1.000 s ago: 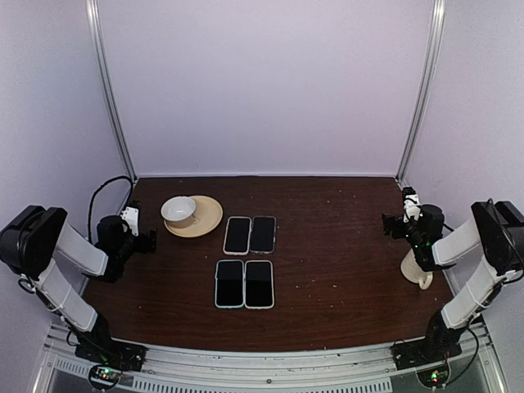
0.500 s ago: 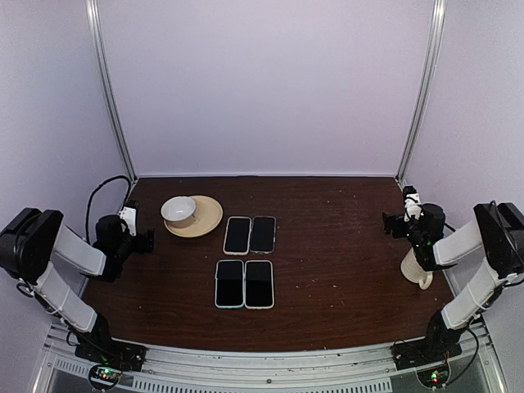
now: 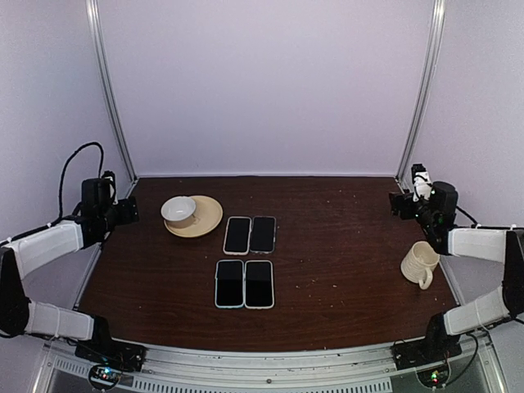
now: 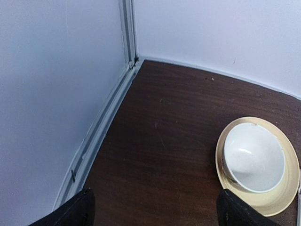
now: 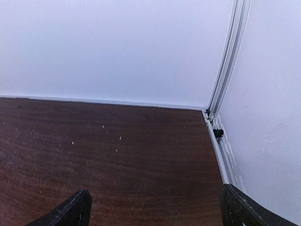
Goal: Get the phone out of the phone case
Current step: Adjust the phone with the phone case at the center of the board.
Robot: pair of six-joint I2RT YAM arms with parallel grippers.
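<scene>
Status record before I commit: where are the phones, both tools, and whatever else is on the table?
far pair of phones: side by side, centre of table
near pair of phones: side by side, just in front of the far pair
left tool: open, empty, left edge, near the bowl
right tool: open, empty, far right corner
bowl: on the plate, left of the phones
mug: upright, right edge
progress: no phone touched
</scene>
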